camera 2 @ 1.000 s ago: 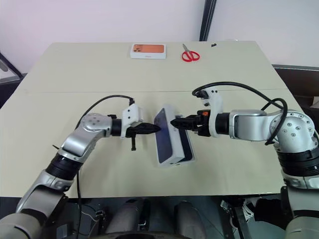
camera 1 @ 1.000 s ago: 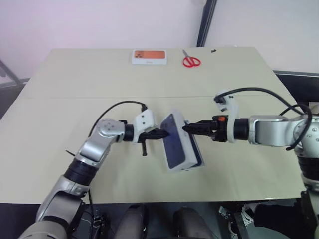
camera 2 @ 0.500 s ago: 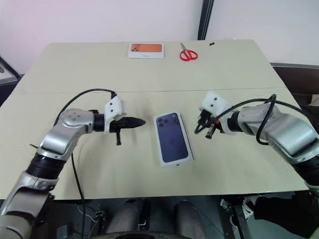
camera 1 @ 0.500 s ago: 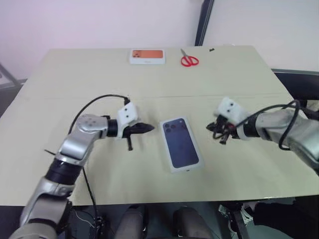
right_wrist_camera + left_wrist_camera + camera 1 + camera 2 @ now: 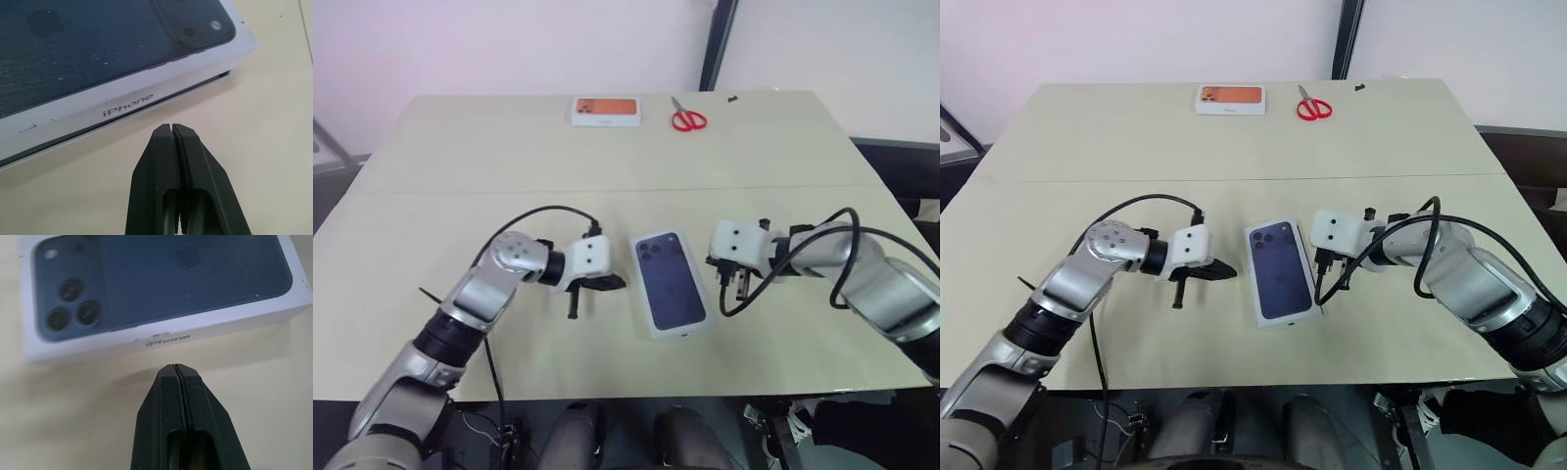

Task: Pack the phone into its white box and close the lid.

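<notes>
— Beige tabletop point(image 5: 460, 211), pale wall behind. Where's the box?

— The white box point(image 5: 161, 105) lies flat on the table with the lid point(image 5: 672, 283) on it, phone picture facing up. The phone itself can't be seen, so it is presumably inside. From the right wrist, a dark gap shows under the lid's edge along that side, so I'd judge it not fully seated.

— And the grippers?

— The left gripper point(image 5: 615, 283) sits just left of the lid, fingers pressed together, holding nothing. The right gripper point(image 5: 172, 131) is just right of the lid, also closed and empty.

— How will it handle?

— Probably light, stiff cardboard with smooth, slippery faces. Pinching the long side walls suits lifting; pressing down on the top near the gapped edge should seat it.

— Anything else?

— Far beyond the lid: an orange-printed box point(image 5: 605, 110) and red scissors point(image 5: 687, 119).
</notes>
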